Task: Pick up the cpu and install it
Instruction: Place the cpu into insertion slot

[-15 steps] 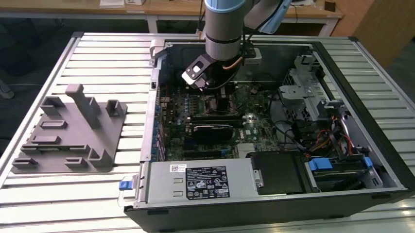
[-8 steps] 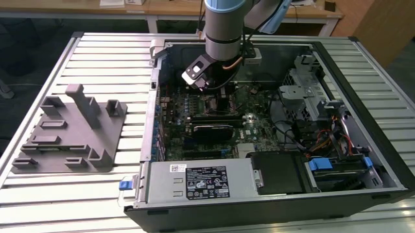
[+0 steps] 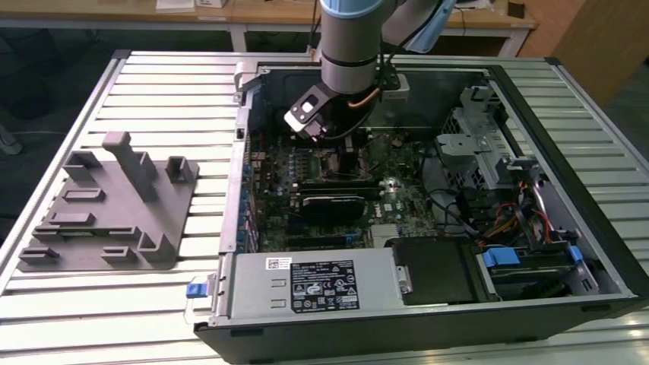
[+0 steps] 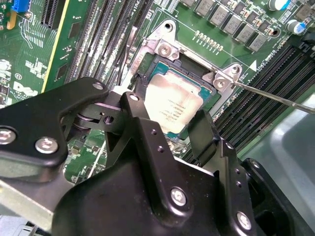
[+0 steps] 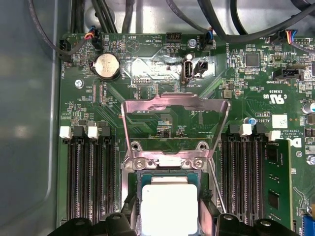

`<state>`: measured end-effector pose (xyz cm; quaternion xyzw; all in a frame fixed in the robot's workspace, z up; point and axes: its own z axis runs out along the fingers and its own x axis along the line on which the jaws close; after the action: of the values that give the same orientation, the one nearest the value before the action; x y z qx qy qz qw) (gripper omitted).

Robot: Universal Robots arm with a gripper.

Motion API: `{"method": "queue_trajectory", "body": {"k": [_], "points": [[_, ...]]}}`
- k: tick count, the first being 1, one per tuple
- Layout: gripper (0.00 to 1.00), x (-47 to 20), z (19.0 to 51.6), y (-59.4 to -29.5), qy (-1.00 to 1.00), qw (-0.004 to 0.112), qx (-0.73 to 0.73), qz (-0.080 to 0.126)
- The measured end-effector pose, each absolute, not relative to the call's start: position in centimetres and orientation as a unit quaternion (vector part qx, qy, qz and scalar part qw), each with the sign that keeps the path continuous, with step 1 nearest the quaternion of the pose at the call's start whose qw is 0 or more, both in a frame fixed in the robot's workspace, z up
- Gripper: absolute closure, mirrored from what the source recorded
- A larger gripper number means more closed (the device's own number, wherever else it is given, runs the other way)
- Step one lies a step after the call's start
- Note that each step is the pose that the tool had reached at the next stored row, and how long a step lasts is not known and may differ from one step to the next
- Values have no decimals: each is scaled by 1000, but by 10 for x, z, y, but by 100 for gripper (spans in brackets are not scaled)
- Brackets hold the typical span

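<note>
Well, the small flat silvery-grey square cpu (image 4: 174, 105) lies in the black-framed socket (image 4: 170, 61), with the black tool (image 4: 166, 112) close over it; clamped or released, I cannot tell. Light, stiff and delicate, I'd judge, so best held by opposite edges.

slatted metal table (image 3: 152, 91) | wooden desk (image 3: 273, 14) behind, white legs | dark floor (image 3: 41, 76) | wooden panel (image 3: 593, 38) at exterior view's right

the cpu (image 4: 172, 104) is a small, flat, square chip with a silvery-grey metal top, faint print and a pale edge. in the second wrist view it lies flat, top face up, seated inside the dark-framed socket (image 4: 165, 63).
</note>
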<state>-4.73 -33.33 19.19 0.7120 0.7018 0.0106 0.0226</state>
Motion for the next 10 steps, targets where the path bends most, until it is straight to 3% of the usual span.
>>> {"method": "queue_trajectory", "body": {"k": [10], "points": [[39, -47, 193, -333, 702, 23, 712, 11]]}}
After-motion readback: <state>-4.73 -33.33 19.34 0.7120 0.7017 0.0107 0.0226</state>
